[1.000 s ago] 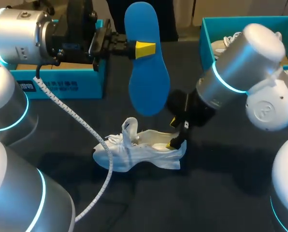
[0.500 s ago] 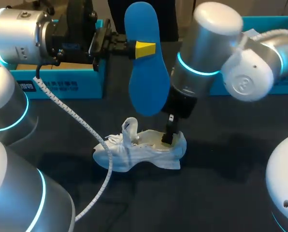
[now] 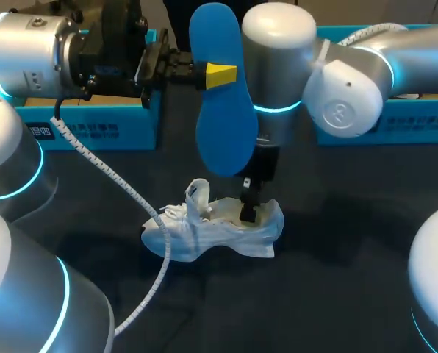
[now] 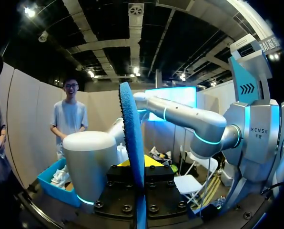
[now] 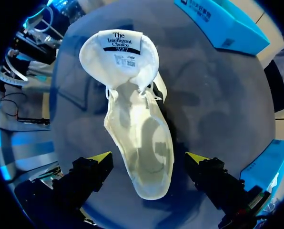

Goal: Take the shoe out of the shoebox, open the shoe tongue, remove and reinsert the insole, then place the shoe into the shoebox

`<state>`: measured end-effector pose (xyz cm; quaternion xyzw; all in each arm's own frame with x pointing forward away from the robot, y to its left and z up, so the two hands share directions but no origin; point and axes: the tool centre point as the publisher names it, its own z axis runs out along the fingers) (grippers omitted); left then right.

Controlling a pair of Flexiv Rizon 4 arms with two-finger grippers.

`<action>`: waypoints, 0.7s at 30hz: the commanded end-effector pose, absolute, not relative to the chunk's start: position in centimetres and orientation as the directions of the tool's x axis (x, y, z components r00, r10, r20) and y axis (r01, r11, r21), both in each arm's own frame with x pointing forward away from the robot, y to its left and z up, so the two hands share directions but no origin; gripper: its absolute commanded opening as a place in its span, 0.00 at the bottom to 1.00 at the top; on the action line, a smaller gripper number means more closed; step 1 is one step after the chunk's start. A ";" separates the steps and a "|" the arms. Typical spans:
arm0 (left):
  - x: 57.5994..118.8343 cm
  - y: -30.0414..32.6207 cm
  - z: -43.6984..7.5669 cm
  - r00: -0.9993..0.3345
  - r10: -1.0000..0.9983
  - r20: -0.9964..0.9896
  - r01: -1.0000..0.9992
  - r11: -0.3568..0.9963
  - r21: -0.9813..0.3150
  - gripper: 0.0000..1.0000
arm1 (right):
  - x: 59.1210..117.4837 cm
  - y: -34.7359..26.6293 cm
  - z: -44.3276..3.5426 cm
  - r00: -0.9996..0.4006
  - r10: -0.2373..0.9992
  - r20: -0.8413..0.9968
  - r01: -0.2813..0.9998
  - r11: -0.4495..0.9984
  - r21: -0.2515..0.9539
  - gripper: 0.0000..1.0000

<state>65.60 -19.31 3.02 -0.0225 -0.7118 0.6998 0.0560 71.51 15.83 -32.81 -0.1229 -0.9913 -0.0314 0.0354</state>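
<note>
White shoe (image 5: 137, 138) lies heel-first between the right end effector's (image 5: 149, 157) spread fingers (image 5: 100, 158)

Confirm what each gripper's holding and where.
Left gripper is shut on the blue insole, pinching its long edge above the middle. Right gripper holds nothing: open, fingers either side of the shoe's heel, not touching.

Left claw (image 3: 219, 75) clamped up high, right claw (image 5: 149, 157) splayed, pointing down

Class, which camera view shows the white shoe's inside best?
The right wrist view: it looks straight down into the open shoe. The head view shows its side and only part of the inside; the left wrist view shows none of it.
</note>
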 end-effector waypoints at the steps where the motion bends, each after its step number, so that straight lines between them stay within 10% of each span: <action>1: 65.7 -19.5 2.9 -0.993 0.111 0.047 -0.046 0.017 -0.999 0.00 | 71.3 15.0 -33.3 -0.969 0.235 0.073 0.242 0.965 0.104 1.00; 21: 65.7 -19.5 2.9 -0.993 0.111 0.047 -0.046 0.017 -0.999 0.00 | 74.3 18.5 -34.3 -0.990 0.135 0.048 0.141 0.982 0.128 1.00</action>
